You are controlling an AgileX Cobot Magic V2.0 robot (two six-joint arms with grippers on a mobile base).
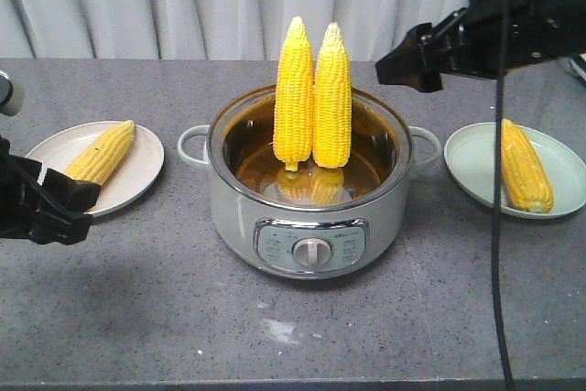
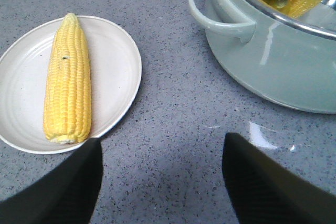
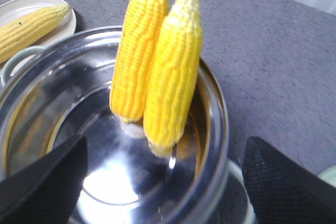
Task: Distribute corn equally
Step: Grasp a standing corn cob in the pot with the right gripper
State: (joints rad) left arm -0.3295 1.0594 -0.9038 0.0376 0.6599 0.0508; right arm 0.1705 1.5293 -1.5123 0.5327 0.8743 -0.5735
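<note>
Two cobs of corn [image 1: 311, 98] stand upright side by side in the pot [image 1: 311, 226], leaning on its back wall. A third cob [image 1: 101, 153] lies on the white plate [image 1: 137, 180] at the left, and another cob [image 1: 525, 167] lies on the pale green plate [image 1: 467, 167] at the right. My left gripper [image 1: 82, 203] hovers low at the near edge of the white plate; in its wrist view the left gripper [image 2: 160, 150] is open over bare counter. My right gripper [image 1: 407, 66] hangs open above the pot's right rim. From its wrist, the right gripper [image 3: 165, 142] faces the two standing cobs [image 3: 157, 66].
The grey speckled counter [image 1: 137, 318] carries everything, with a pale curtain behind. The pot has side handles [image 1: 192, 144] and a front dial [image 1: 313, 251]. A black cable [image 1: 499, 226] hangs from the right arm across the green plate.
</note>
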